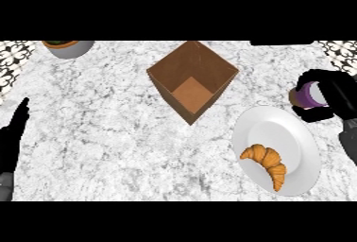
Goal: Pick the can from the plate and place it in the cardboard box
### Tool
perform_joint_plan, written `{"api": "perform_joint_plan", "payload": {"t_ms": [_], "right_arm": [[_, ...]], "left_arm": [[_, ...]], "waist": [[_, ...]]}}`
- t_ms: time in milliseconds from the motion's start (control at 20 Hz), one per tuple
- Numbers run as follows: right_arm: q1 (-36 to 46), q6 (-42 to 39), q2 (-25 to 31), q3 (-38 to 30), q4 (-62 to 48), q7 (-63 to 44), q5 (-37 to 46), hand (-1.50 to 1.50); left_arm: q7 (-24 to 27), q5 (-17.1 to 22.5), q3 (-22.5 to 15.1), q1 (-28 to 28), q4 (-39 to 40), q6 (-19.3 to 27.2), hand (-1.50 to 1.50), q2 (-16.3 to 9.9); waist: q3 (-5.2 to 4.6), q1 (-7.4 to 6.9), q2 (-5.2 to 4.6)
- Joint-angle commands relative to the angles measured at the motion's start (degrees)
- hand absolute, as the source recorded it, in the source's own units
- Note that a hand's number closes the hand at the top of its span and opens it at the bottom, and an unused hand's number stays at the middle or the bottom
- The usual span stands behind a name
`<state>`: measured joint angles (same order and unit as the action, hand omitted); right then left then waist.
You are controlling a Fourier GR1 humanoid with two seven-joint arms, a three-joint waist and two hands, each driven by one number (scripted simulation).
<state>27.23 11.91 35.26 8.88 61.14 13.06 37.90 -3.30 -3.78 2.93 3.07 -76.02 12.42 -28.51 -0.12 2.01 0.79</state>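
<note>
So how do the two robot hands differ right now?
The right robot hand is curled round the purple can, held beyond the plate's upper right rim; the left robot hand holds nothing. The right one is shut on its load; the left rests open, fingers straight, at the left edge. Both are black.

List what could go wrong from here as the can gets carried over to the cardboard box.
1. The right robot hand curls round the purple can, hiding most of it, so how it sits in the fingers is hard to judge; it might slip on the way.
2. The cardboard box has tall walls; a low carry could clip its near rim.
3. The croissant lies on the plate below the hand; a dip could knock it.
</note>
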Motion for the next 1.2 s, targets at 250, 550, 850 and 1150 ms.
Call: {"api": "perform_joint_plan", "payload": {"t_ms": [250,550,850,1150], "right_arm": [[0.59,-11.10,-3.71,1.89,25.37,-14.71,-2.97,1.50],[10.08,-13.31,-13.71,2.01,23.42,-23.91,-4.94,1.50],[20.69,-14.27,-19.32,-1.34,12.20,-27.25,-5.06,1.50],[28.98,-10.32,-26.14,-3.20,-4.82,-24.11,-4.04,1.50]], "left_arm": [[0.47,-2.17,-1.10,1.09,0.47,1.09,0.00,3.30],[-1.35,-3.45,-1.24,4.87,1.89,0.03,0.00,3.38],[-6.21,-4.94,-2.66,2.20,-5.47,-0.69,0.00,4.06],[-3.60,-5.60,-1.68,2.55,-3.82,-0.55,0.00,5.28]], "waist": [[0.05,-1.63,-0.50],[0.08,-2.33,-0.85],[0.14,-3.19,-0.85],[0.12,-3.37,-1.08]]}}
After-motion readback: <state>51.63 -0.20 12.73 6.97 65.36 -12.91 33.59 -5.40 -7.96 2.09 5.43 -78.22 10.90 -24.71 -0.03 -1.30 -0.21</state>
